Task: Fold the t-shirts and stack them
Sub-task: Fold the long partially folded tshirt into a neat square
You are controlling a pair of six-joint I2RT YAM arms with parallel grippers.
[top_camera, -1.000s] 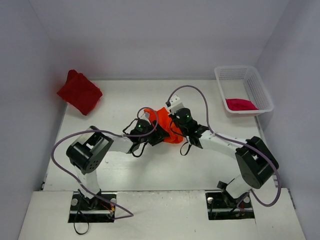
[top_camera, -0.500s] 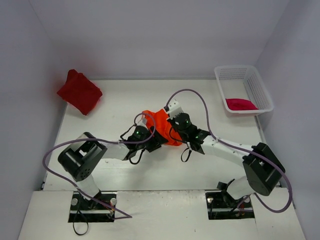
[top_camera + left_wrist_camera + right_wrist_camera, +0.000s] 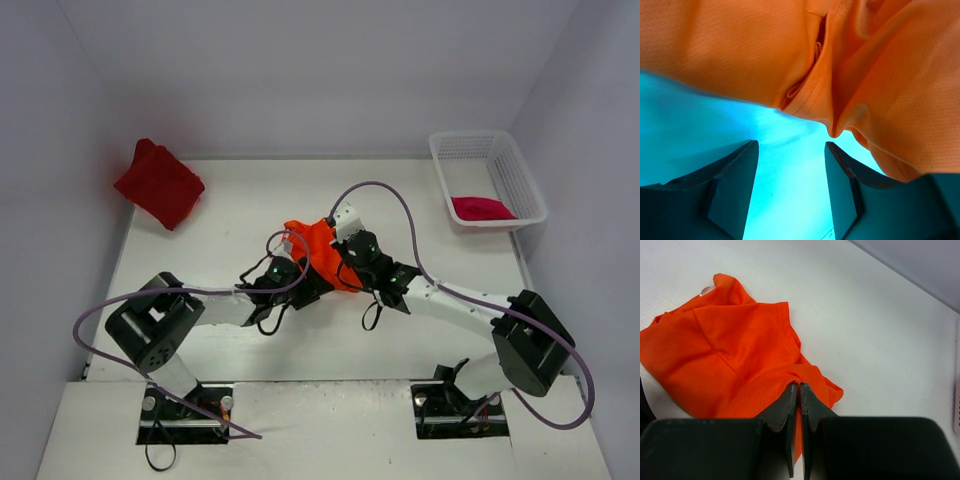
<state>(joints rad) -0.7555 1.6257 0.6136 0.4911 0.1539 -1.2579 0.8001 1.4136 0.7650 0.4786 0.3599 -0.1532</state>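
A crumpled bright orange t-shirt (image 3: pixel 316 250) lies at mid-table. My right gripper (image 3: pixel 799 385) is shut on a fold at its near edge, and from above it (image 3: pixel 343 268) sits at the cloth's right side. My left gripper (image 3: pixel 791 144) is open with only bare table between its fingers. The shirt's (image 3: pixel 805 60) hem hangs just ahead of the fingertips, and from above this gripper (image 3: pixel 311 284) is at the cloth's near left edge. The dark red t-shirt (image 3: pixel 160 185) lies bunched at the far left. The crimson-pink t-shirt (image 3: pixel 482 208) lies in the basket.
A white mesh basket (image 3: pixel 522 178) stands at the far right corner of the table. Purple cables loop over both arms above the middle. White walls close in the left, back and right sides.
Both arms have drawn toward the near side. The orange t-shirt is about where it was. Neither gripper has changed its opening.
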